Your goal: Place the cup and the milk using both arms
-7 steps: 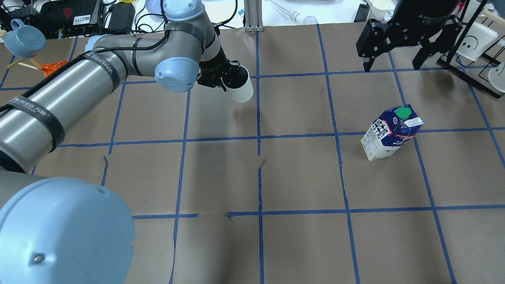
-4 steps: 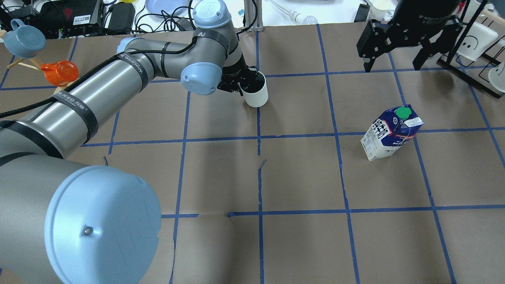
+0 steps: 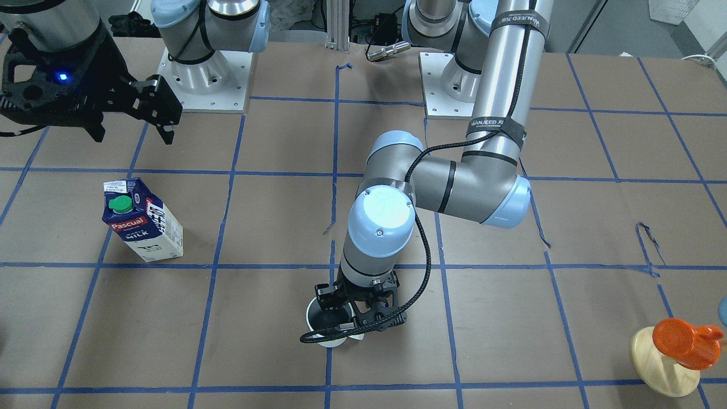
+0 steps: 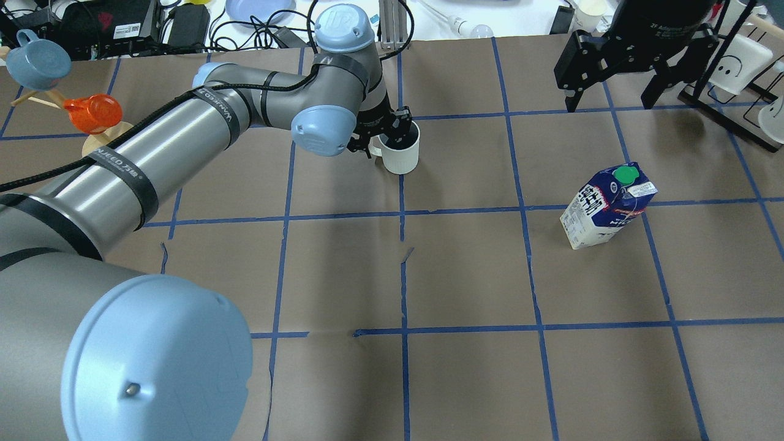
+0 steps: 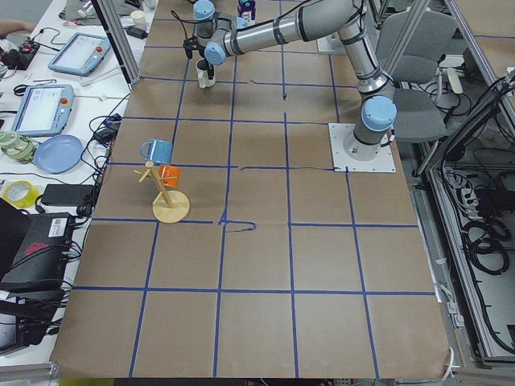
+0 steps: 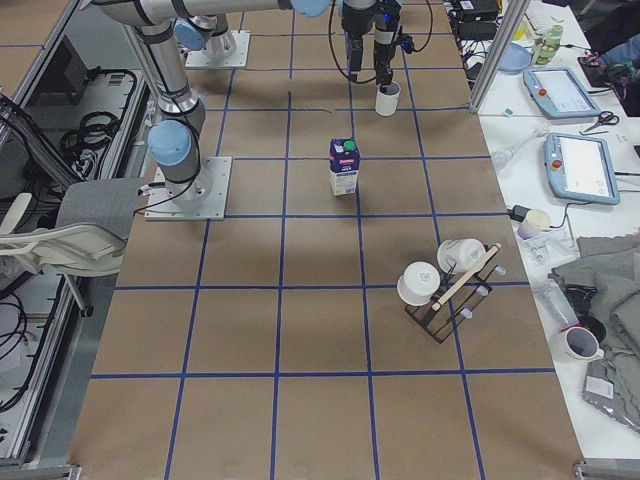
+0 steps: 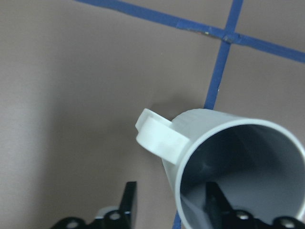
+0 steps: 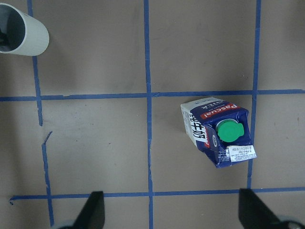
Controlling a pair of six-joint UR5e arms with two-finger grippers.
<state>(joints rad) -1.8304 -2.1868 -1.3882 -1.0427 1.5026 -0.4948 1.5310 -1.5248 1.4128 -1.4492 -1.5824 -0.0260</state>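
— Where is the left pincer (image 4: 383, 135)?
— Down at the cup (image 4: 401, 160), well apart from the milk (image 4: 603, 208), off to the carton's left as the robot sees it. Its jaws are parted and straddle the cup's wall. One finger (image 7: 214, 202) is inside the grey hollow and the other (image 7: 128, 200) is outside, beside the handle (image 7: 157, 136). The wrist view shows a gap between the outer finger and the wall, so it is spread apart and clamps nothing.

— And the cup itself?
— Upright on the counter (image 4: 465, 275), mouth up, sitting on a blue tape line (image 4: 343, 215). The handle is turned away from the milk.

— The right pincer (image 4: 609, 104)?
— It hangs in the air near the milk, clear of it, with its jaws spread wide and nothing between them. Its wrist view looks down on the carton.

— How does the milk stand?
— Upright on the counter, green cap (image 4: 626, 176) on top, just beside a crossing of the tape. Nothing touches it.

— Anything farther out?
— A wooden stand (image 4: 101, 144) carries an orange mug (image 4: 92, 113) and a blue mug (image 4: 37, 61). It is far from the milk, out beyond the cup.
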